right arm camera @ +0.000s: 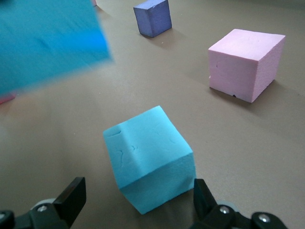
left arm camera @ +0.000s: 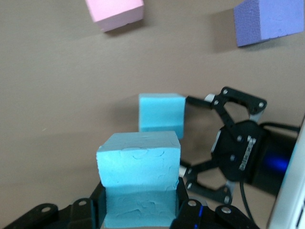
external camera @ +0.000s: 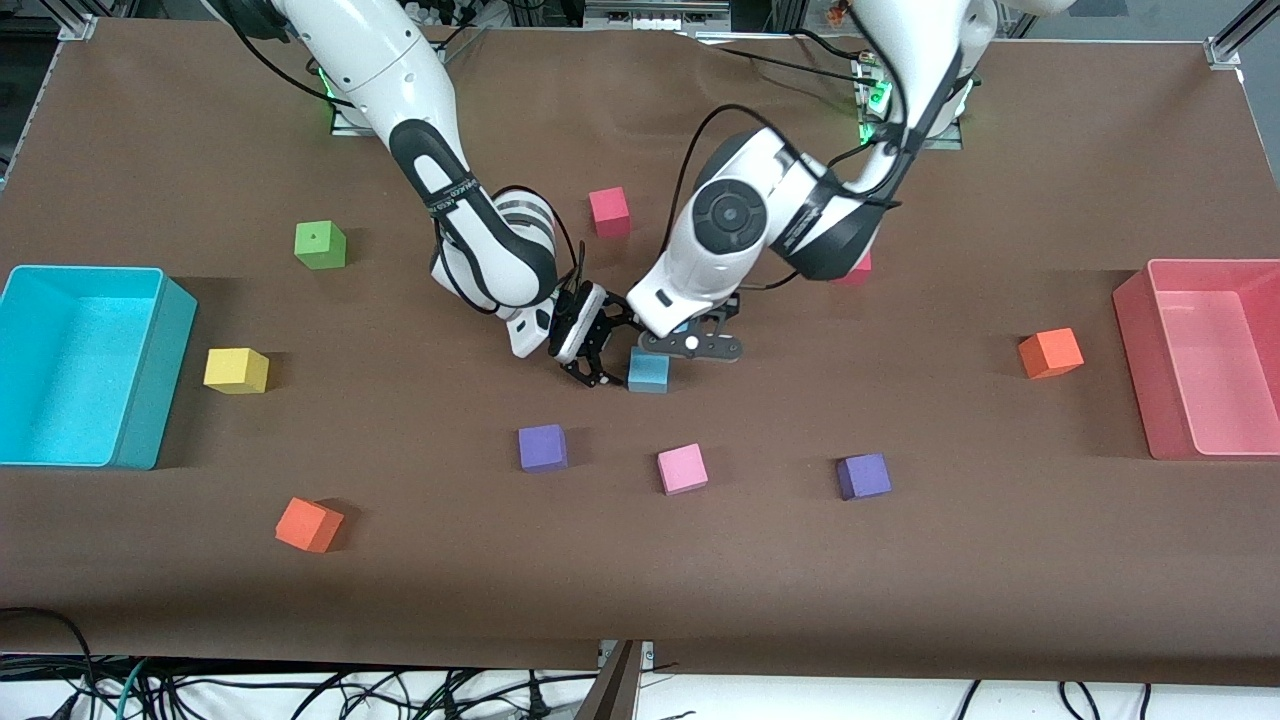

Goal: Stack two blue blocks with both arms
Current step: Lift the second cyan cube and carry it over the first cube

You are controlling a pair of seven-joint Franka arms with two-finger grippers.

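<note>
Two matte sky-blue foam cubes are in play: one rests on the brown table cover point(external camera: 900, 560) near the middle point(external camera: 648, 371), and the other point(left arm camera: 139, 179) is clamped between the fingers of the left gripper point(left arm camera: 138, 210), held in the air just above and beside the resting one, apart from it. The right gripper point(external camera: 592, 352) is spread wide, its fingers point(right arm camera: 71, 198) on either side of the resting cube without pressing on it. Around them lie two purple foam cubes point(external camera: 542, 447) point(external camera: 863, 476), two orange ones point(external camera: 308, 525) point(external camera: 1050, 353), one light pink point(external camera: 682, 469), one green point(external camera: 320, 245), one yellow point(external camera: 236, 370) and two red-pink point(external camera: 609, 211), one mostly hidden under the left arm. A cyan bin point(external camera: 150, 370) and a pink bin point(external camera: 1135, 350) stand at the table's ends.
</note>
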